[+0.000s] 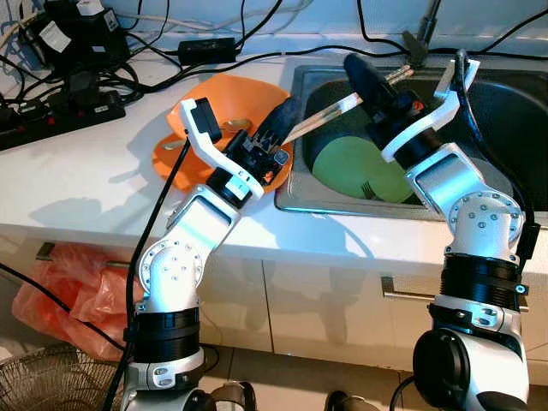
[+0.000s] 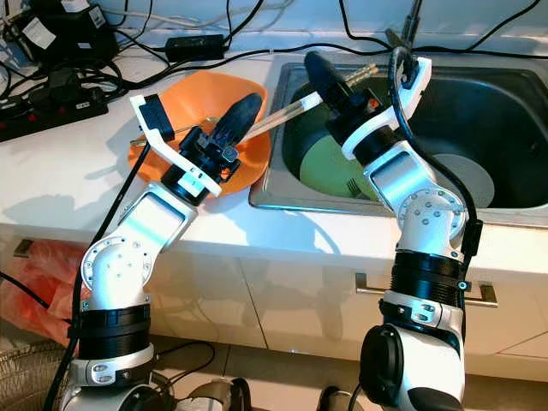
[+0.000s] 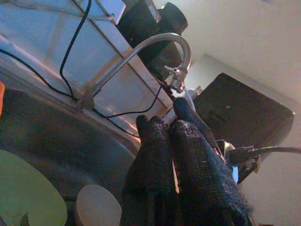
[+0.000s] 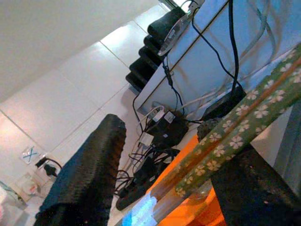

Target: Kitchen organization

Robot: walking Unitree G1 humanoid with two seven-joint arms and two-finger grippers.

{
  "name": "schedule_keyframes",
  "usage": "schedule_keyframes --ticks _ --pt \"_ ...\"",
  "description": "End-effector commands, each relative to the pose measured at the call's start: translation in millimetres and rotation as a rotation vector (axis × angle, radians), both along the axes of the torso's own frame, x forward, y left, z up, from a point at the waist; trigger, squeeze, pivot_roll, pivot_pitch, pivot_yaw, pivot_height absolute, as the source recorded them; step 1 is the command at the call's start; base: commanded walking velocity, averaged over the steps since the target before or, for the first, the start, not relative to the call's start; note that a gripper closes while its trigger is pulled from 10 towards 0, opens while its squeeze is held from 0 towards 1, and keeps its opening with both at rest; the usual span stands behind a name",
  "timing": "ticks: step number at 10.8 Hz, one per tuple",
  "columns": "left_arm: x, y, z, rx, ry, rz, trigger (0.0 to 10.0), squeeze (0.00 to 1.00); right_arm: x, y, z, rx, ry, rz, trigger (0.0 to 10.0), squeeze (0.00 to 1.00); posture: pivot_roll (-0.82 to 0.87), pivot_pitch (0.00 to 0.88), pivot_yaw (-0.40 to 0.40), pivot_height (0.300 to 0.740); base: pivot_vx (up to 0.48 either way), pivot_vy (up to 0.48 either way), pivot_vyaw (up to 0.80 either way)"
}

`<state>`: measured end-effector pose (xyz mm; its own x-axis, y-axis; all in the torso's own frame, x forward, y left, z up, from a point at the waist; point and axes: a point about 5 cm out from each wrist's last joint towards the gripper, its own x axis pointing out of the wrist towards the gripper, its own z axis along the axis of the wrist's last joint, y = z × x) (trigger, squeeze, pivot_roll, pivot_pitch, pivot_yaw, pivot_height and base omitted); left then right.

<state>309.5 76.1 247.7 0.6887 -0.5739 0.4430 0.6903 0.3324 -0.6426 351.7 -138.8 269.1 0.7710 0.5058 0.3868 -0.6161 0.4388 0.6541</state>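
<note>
A pair of green flower-patterned chopsticks point(image 1: 330, 111) spans from the orange bowl point(image 1: 227, 94) on the white counter toward the sink point(image 1: 295, 184). My left gripper point(image 1: 288, 111) is over the bowl's right rim, shut on the chopsticks' near end; its pressed-together fingers point(image 3: 188, 155) point at the faucet. My right gripper point(image 1: 366, 75) hovers over the sink's left side, open. In the right wrist view the chopsticks point(image 4: 244, 127) run between its fingers point(image 4: 89, 179) and rest against the lower one.
A green plate point(image 1: 347, 163) with a fork point(image 1: 366, 188) and a white plate point(image 2: 467, 175) lie in the sink. Power strips and cables point(image 1: 60, 107) crowd the counter's back left. A red bag point(image 1: 68, 287) hangs from a drawer handle, and a wire basket point(image 1: 38, 381) sits on the floor.
</note>
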Motion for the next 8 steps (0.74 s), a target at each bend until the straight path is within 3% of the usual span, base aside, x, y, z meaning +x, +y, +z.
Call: schedule_keyframes --ticks 1,3,4,5,6,7,8 --pt "1.5 -0.4 -11 0.036 0.057 0.012 0.0 0.00 -1.4 2.4 16 0.024 -0.057 0.013 0.0 0.00 0.03 0.118 0.080 0.740 0.000 0.000 0.00" --pt "2.9 -0.4 -18 0.050 0.087 0.022 0.0 0.00 -1.6 3.8 16 0.028 -0.057 0.018 0.0 0.00 0.03 0.118 0.079 0.740 0.000 0.000 0.00" --pt "4.1 -0.8 -20 0.070 0.098 0.032 2.9 0.00 -1.7 3.7 16 0.028 -0.057 0.019 0.0 0.00 0.02 0.119 0.079 0.740 0.000 0.000 0.00" --pt "4.2 -1.4 -22 0.079 0.103 0.031 3.4 0.00 -1.8 3.7 16 0.027 -0.056 0.018 0.0 0.00 0.02 0.119 0.079 0.740 0.000 0.000 0.00" --pt "4.4 -2.0 -24 0.101 0.111 0.034 5.2 0.00 -1.9 3.6 16 0.027 -0.055 0.018 0.0 0.00 0.02 0.117 0.080 0.740 0.000 0.000 0.00" --pt "4.5 -2.2 -26 0.111 0.115 0.034 10.0 0.00 -2.1 3.7 16 0.027 -0.055 0.018 0.0 0.00 0.02 0.116 0.081 0.740 0.000 0.000 0.00" --pt "6.2 -2.4 -28 0.137 0.122 0.042 10.0 0.00 -2.3 4.0 16 0.028 -0.055 0.018 0.0 0.00 0.02 0.115 0.082 0.740 0.000 0.000 0.00"
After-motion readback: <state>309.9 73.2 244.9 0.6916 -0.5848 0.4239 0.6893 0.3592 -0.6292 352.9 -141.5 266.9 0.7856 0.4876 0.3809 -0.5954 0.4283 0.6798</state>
